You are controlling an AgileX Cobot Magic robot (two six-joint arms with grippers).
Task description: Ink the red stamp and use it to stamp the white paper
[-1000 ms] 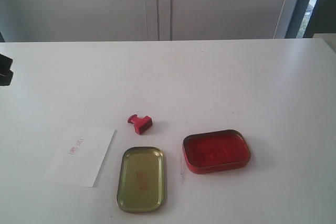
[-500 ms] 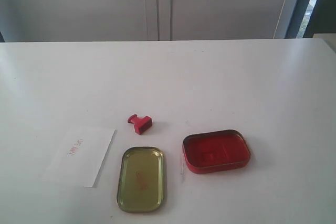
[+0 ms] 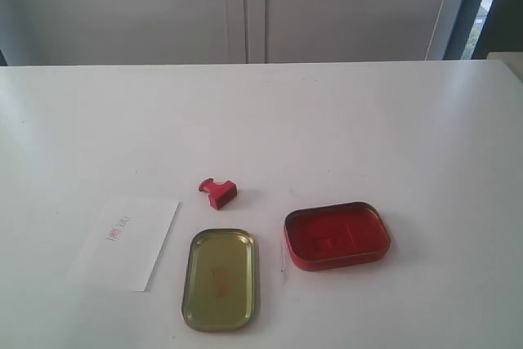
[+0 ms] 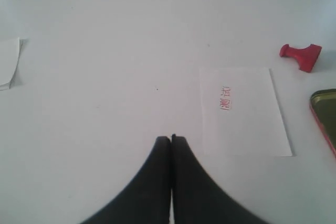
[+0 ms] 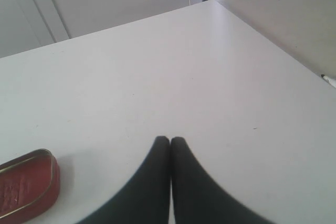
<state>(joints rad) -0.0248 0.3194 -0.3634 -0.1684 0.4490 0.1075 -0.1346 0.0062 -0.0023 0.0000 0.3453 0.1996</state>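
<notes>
While my left gripper [image 4: 171, 139] and right gripper [image 5: 169, 140] sit pressed together on nothing, the red stamp [image 3: 217, 193], probably light stiff plastic, lies tipped left of frame centre, best pinched by its knobbed handle.

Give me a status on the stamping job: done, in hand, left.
Done, it seems: the white paper carries a red imprint, and the red stamp lies tipped over on the table, held by nothing. In hand: nothing; the left gripper and right gripper are both shut and empty. Left: apparently nothing, though the ink tin stands open beside its lid.
</notes>
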